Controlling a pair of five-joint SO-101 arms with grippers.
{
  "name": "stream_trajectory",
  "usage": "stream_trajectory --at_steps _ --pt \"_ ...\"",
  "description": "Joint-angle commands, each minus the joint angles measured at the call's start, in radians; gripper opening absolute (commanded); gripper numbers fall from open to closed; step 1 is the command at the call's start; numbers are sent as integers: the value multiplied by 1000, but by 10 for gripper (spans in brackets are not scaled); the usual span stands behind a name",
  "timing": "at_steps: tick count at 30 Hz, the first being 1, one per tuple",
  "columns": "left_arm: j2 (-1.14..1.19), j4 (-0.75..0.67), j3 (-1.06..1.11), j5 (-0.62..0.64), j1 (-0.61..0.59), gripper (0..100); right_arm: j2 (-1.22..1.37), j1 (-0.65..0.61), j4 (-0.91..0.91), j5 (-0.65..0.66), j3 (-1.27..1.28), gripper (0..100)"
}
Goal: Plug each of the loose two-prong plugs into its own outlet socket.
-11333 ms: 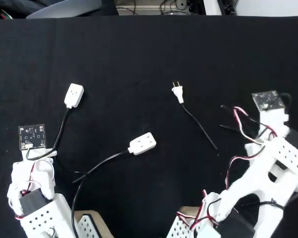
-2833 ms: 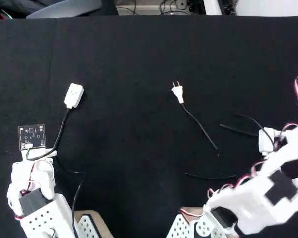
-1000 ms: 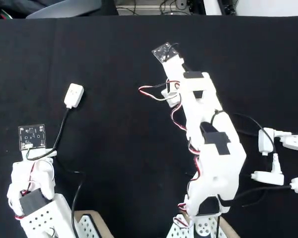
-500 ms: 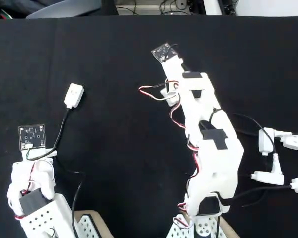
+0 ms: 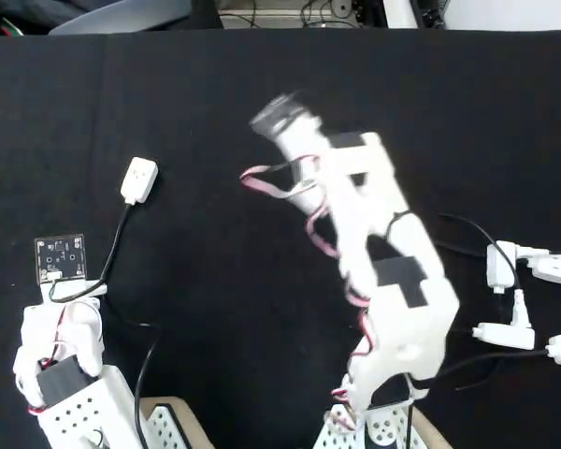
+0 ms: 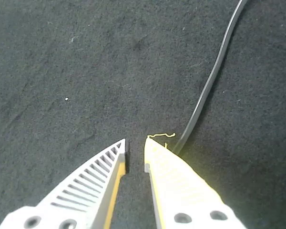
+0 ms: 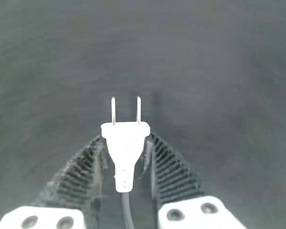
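Note:
A white two-prong plug (image 7: 125, 143) sits between the fingers of my right gripper (image 7: 125, 138), which is shut on it, prongs pointing away over the black cloth. In the high view my right arm (image 5: 383, 271) stretches to the upper middle of the table, its blurred wrist (image 5: 282, 117) right of a white outlet socket (image 5: 138, 180) on a black cord. My left gripper (image 6: 135, 148) is shut on nothing just above the cloth, beside a black cord (image 6: 209, 86). My left arm (image 5: 61, 351) stays at the near left corner.
At the right edge lie several white sockets and plugs (image 5: 501, 265) (image 5: 501, 334) joined by black cords. The socket's cord (image 5: 117, 238) runs down past my left arm. Black cloth (image 5: 215, 281) covers the table; clutter lies beyond its far edge.
My right arm's wrist has swung left and slightly nearer with the plug, and now shows blurred. The left arm and the left outlet socket have stayed put.

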Motion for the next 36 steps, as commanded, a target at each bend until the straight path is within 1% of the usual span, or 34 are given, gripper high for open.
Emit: stream_trajectory --at_steps 1,5,8,10,11,14,16,18,20,24,27,29,32,34,36 --pt "-6 -3 1 3 -7 80 -111 -158 20 107 65 14" --pt "-6 -3 1 3 -7 80 -130 -281 20 258 73 15" --pt "-6 -5 1 3 -7 80 -128 -344 28 275 85 15" --pt "-6 -5 1 3 -7 80 -139 -356 32 276 105 20" --pt "-6 -5 1 3 -7 80 -147 -358 51 278 108 39" --pt "-6 -5 1 3 -7 80 -186 -356 92 281 136 140" --pt "-6 -5 1 3 -7 80 -239 -354 89 282 180 194" --pt "-6 -5 1 3 -7 80 -311 -358 89 299 231 214" --pt "-6 -5 1 3 -7 80 -403 -358 86 307 291 212" --pt "-6 -5 1 3 -7 80 -591 -367 -11 305 487 214" --pt "-6 -5 1 3 -8 80 -684 -391 -106 304 644 212" --pt "-6 -5 1 3 -8 80 -691 -405 -163 265 719 211" --pt "-6 -3 1 3 -8 80 -648 -404 -308 224 805 211" --pt "-6 -3 1 3 -8 80 -611 -405 -388 203 811 211" --pt "-6 -3 1 3 -10 80 -567 -402 -427 190 800 211"
